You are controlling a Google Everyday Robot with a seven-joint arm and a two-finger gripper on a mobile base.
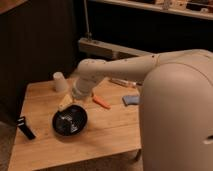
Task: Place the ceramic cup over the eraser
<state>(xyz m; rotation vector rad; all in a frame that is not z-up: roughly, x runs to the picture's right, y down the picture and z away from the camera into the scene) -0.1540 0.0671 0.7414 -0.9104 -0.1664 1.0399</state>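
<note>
Camera view shows my gripper [65, 104] hanging just over the far left rim of the black bowl [70, 120], near the middle of the table [115, 135]. My jaws are wide open and hold nothing. The white cup [60, 82] stands at the far left, apart from me. The eraser [25, 128] lies right at the near left edge of the table. That worries me. If I bump it with the cup, it could slide off. The cup looks smooth and narrow, so a bad pinch could tip it over. My arm could also knock the bowl or the orange piece [101, 103] when I reach.
</note>
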